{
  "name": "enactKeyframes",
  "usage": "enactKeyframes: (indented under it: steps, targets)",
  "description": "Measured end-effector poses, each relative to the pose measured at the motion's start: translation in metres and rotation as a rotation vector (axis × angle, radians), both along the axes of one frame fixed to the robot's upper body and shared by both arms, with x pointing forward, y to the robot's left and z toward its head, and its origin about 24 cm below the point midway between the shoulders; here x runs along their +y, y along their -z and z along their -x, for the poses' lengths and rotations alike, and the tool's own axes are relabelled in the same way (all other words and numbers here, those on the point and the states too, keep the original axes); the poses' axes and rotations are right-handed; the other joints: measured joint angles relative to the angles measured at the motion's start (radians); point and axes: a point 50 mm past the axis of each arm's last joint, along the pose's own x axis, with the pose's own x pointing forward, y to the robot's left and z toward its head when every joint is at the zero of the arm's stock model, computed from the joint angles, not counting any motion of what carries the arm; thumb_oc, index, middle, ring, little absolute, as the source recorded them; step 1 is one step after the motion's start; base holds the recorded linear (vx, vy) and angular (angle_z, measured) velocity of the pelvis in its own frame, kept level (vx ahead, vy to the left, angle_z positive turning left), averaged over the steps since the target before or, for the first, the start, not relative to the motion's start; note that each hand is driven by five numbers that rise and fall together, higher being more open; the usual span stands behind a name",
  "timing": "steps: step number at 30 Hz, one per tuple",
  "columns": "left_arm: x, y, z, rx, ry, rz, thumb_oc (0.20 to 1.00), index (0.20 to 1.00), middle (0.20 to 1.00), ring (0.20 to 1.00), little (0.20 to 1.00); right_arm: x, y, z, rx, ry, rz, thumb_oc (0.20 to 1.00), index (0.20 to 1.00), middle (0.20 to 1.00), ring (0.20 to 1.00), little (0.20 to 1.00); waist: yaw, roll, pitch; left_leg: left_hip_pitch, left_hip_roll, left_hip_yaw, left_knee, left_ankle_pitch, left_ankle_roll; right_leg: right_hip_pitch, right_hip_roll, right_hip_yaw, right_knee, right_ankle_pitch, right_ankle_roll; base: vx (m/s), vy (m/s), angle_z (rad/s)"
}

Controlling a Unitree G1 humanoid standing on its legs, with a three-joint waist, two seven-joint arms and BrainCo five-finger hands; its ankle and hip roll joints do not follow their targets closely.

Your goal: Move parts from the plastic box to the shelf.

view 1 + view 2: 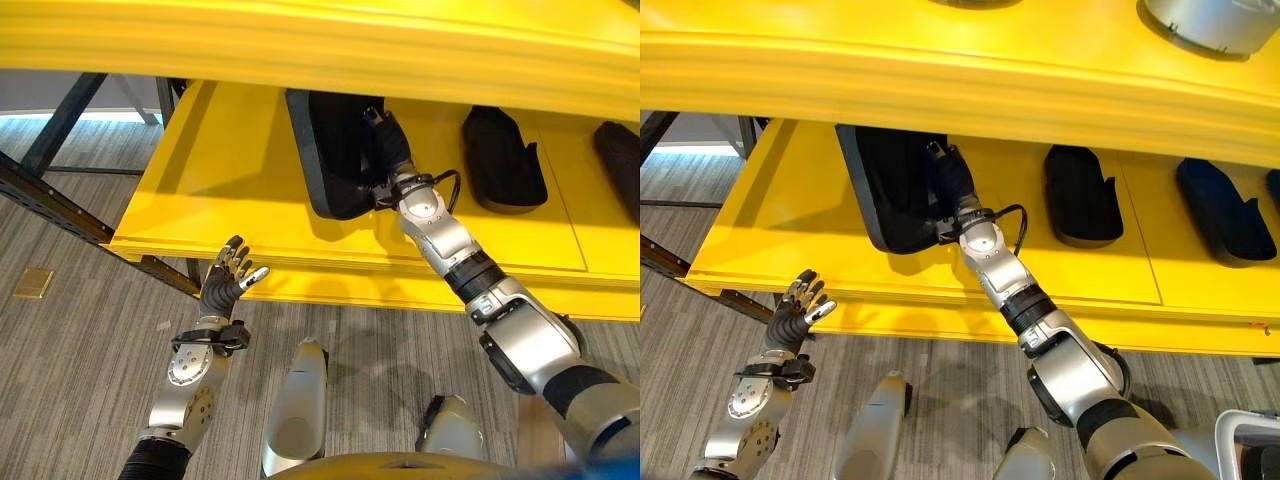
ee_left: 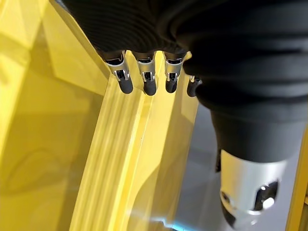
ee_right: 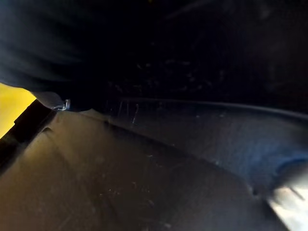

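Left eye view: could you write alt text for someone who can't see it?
The right robot hand reaches onto a yellow shelf, its fingers hidden in a large black part standing there. Two more black parts lie further right, and the left robot hand hovers open by the shelf's front edge.

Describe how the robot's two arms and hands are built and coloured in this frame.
Both arms are silver-grey metal segments joined by black ribbed sleeves. The left hand has a dark ribbed cover and silver fingers with dark tips. The right hand is dark-covered too, above a silver wrist block with a black cable looped beside it.
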Motion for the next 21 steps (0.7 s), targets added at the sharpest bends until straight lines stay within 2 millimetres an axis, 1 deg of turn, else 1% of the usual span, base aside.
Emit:
enactKeyframes:
  steps: [1, 2, 4, 7, 9, 10, 12, 13, 16, 21]
  targets:
    - [-0.002, -0.001, -0.001, -0.005, 0.008, 0.000, 1.000, 1.000, 1.000, 1.000, 1.000, -0.003, 0.001, -0.003, 0.010, 0.019, 0.001, 0.200, 0.200, 0.200, 0.200, 0.200, 0.000, 0.001, -0.007, -0.012, 0.001, -0.004, 0.012, 0.000, -0.001, -0.014, 0.002, 0.004, 0.019, -0.004, -0.004, -0.07, 0.006, -0.03]
    - [-0.004, -0.001, 0.000, -0.003, 0.023, -0.002, 1.000, 1.000, 1.000, 1.000, 1.000, -0.006, 0.001, -0.004, 0.017, 0.031, 0.000, 0.200, 0.200, 0.200, 0.200, 0.200, 0.000, -0.001, -0.019, -0.032, 0.001, -0.007, 0.028, -0.004, -0.002, -0.035, 0.001, 0.007, 0.035, -0.011, 0.001, -0.05, 0.007, 0.01]
    - [-0.008, -0.002, 0.000, -0.003, 0.043, -0.002, 1.000, 1.000, 1.000, 1.000, 1.000, -0.014, -0.001, -0.010, 0.032, 0.065, -0.002, 0.200, 0.200, 0.200, 0.200, 0.200, -0.001, -0.001, -0.021, -0.054, 0.005, -0.017, 0.049, -0.007, -0.004, -0.052, 0.007, 0.007, 0.053, -0.015, 0.007, -0.06, 0.021, 0.01]
    - [-0.015, 0.007, 0.005, 0.049, 0.089, -0.005, 1.000, 1.000, 1.000, 1.000, 1.000, -0.019, -0.010, -0.015, 0.022, 0.098, -0.012, 0.200, 0.200, 0.200, 0.200, 0.200, -0.006, 0.000, -0.021, -0.098, 0.006, -0.024, 0.079, -0.011, -0.005, -0.090, 0.012, 0.013, 0.070, -0.016, 0.006, -0.05, 0.017, -0.01]
    - [-0.018, 0.010, 0.006, 0.067, 0.106, -0.010, 1.000, 1.000, 1.000, 1.000, 1.000, -0.020, -0.011, -0.016, 0.024, 0.105, -0.011, 0.200, 0.200, 0.200, 0.200, 0.200, -0.008, 0.001, -0.020, -0.121, 0.000, -0.025, 0.099, -0.013, -0.002, -0.111, 0.012, 0.025, 0.087, -0.017, 0.006, -0.06, 0.032, 0.04]
    - [-0.015, 0.013, 0.010, 0.084, 0.105, -0.018, 1.000, 1.000, 1.000, 1.000, 1.000, -0.019, -0.015, -0.016, 0.013, 0.104, -0.007, 0.200, 0.200, 0.200, 0.200, 0.200, -0.007, 0.007, -0.017, -0.146, -0.002, -0.028, 0.115, -0.013, -0.002, -0.140, 0.013, 0.029, 0.103, -0.019, 0.004, 0.00, 0.000, 0.00]
    - [-0.013, 0.011, 0.008, 0.081, 0.104, -0.020, 1.000, 1.000, 1.000, 1.000, 1.000, -0.024, -0.032, -0.020, -0.024, 0.127, 0.003, 0.200, 0.200, 0.200, 0.200, 0.200, -0.005, 0.026, 0.009, -0.202, -0.003, -0.037, 0.165, -0.026, -0.003, -0.195, 0.010, 0.042, 0.159, -0.038, -0.002, 0.02, 0.011, 0.02]
    - [-0.012, 0.012, 0.007, 0.084, 0.101, -0.022, 1.000, 1.000, 1.000, 1.000, 1.000, -0.029, -0.030, -0.022, -0.010, 0.153, 0.004, 0.200, 0.200, 0.200, 0.200, 0.200, -0.003, 0.029, 0.012, -0.218, -0.007, -0.040, 0.180, -0.030, -0.001, -0.210, 0.009, 0.048, 0.178, -0.043, 0.005, 0.00, 0.000, 0.00]
    - [-0.011, 0.016, 0.012, 0.105, 0.094, -0.016, 1.000, 1.000, 1.000, 1.000, 1.000, -0.039, -0.019, -0.027, 0.037, 0.203, 0.022, 0.200, 0.200, 0.200, 0.200, 0.200, 0.001, 0.031, 0.028, -0.220, -0.007, -0.038, 0.182, -0.030, -0.002, -0.216, 0.009, 0.053, 0.182, -0.044, 0.007, -0.01, 0.011, 0.00]
    - [-0.013, 0.012, 0.007, 0.085, 0.099, -0.011, 1.000, 1.000, 1.000, 1.000, 1.000, -0.052, -0.006, -0.032, 0.097, 0.262, 0.051, 0.200, 0.200, 0.200, 0.200, 0.200, 0.002, 0.036, 0.059, -0.226, -0.009, -0.033, 0.182, -0.030, -0.001, -0.226, 0.007, 0.060, 0.184, -0.044, 0.007, 0.00, 0.007, 0.00]
